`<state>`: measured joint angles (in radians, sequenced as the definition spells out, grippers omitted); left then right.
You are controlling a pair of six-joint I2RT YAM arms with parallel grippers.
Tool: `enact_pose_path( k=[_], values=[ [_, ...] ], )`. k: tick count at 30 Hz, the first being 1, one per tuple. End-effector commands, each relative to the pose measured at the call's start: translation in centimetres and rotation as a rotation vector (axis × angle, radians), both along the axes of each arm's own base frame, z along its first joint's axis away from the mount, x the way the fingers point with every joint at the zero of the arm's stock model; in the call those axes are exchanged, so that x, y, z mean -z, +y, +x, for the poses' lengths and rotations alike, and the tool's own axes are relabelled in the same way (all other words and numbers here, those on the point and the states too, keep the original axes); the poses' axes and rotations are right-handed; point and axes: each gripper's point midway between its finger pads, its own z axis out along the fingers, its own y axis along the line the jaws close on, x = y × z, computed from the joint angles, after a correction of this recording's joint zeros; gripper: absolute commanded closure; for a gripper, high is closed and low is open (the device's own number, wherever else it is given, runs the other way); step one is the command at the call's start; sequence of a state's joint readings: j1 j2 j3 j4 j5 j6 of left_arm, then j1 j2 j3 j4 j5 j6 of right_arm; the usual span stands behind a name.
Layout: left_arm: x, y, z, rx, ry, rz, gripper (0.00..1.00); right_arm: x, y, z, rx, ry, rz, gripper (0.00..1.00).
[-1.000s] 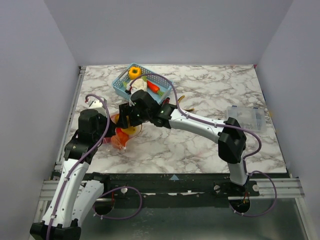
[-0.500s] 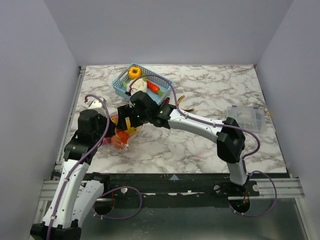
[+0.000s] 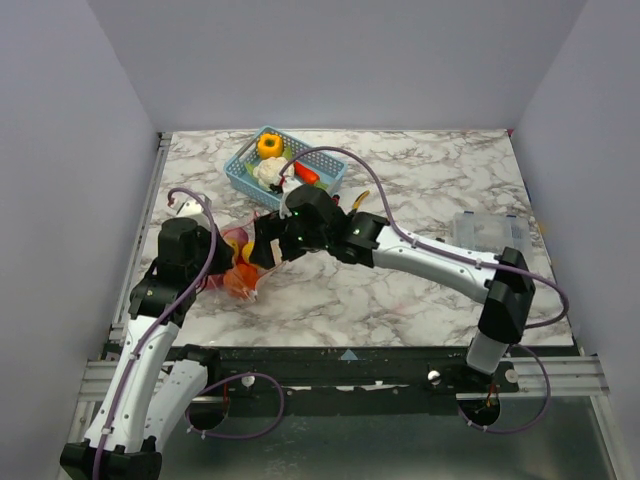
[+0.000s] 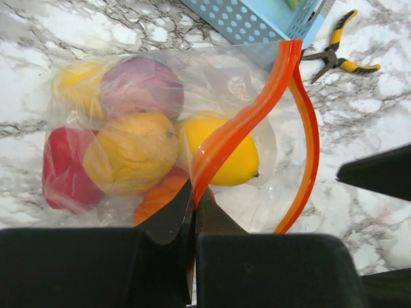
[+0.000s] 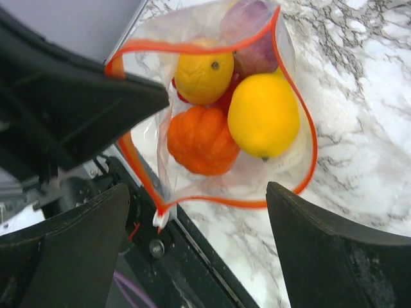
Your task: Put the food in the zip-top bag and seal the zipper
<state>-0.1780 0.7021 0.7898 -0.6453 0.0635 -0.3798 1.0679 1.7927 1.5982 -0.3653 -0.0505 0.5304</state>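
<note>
left gripper (image 4: 194, 204) clamped on zipper (image 4: 247, 119) | right gripper (image 5: 198, 192) spread wide over bag mouth | zip-top bag (image 3: 240, 280) left-centre of top view, below blue basket (image 3: 235, 170), mouth agape, yellow/orange/purple/red food (image 5: 263, 115) inside | vs 1 s ago: right arm (image 3: 430, 262) elbow swung right | top view: bag partly hidden under right arm

Zip-top bag (image 4: 221, 80): thin clear plastic film, crinkled, glossy with glare. Zipper (image 4: 247, 119): smooth red-orange plastic strip, slight sheen. Food (image 5: 263, 115): glossy, smooth, plastic look; orange piece (image 5: 200, 140) is ribbed. Basket (image 4: 257, 19): blue perforated plastic, matt. Counter (image 4: 366, 122): marble-patterned, smooth. Left gripper (image 4: 194, 208): matt black.
</note>
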Motion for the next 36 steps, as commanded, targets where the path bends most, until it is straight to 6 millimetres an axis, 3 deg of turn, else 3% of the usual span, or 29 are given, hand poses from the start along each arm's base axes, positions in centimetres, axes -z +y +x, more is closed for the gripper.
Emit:
enact_pose_path(
  k=[1, 4, 8, 16, 21, 26, 31, 36],
  values=[
    [-1.2, -0.9, -0.4, -0.081, 0.018, -0.165, 1.0, -0.7, -2.8, -1.1, 0.006, -0.06, -0.012, 0.11],
    [-2.2, -2.1, -0.8, -0.108, 0.036, -0.301, 1.0, -1.6, -3.7, -2.6, -0.027, -0.093, 0.062, 0.12],
    [-3.9, -3.5, -1.0, -0.118, 0.037, -0.457, 1.0, -1.2, -4.5, -4.9, -0.05, -0.132, 0.159, 0.11],
    [-5.0, -5.9, -1.1, -0.088, 0.11, -0.638, 1.0, -0.8, -3.7, -7.3, -0.052, -0.163, 0.257, 0.12],
    [-4.9, -6.7, -1.1, -0.091, 0.154, -0.715, 1.0, -0.5, -3.6, -5.2, 0.045, -0.205, 0.212, 0.13],
    [-5.0, -7.1, -1.1, -0.102, 0.169, -0.778, 1.0, -0.5, -2.9, -3.2, 0.105, -0.253, 0.152, 0.24],
    [-5.1, -7.3, -1.3, -0.119, 0.191, -0.819, 1.0, -1.1, -2.0, -1.6, 0.134, -0.325, 0.116, 0.5],
    [-5.1, -6.6, -1.7, -0.14, 0.151, -0.801, 1.0, -2.0, -2.0, -0.3, 0.103, -0.457, 0.044, 0.98]
  ],
)
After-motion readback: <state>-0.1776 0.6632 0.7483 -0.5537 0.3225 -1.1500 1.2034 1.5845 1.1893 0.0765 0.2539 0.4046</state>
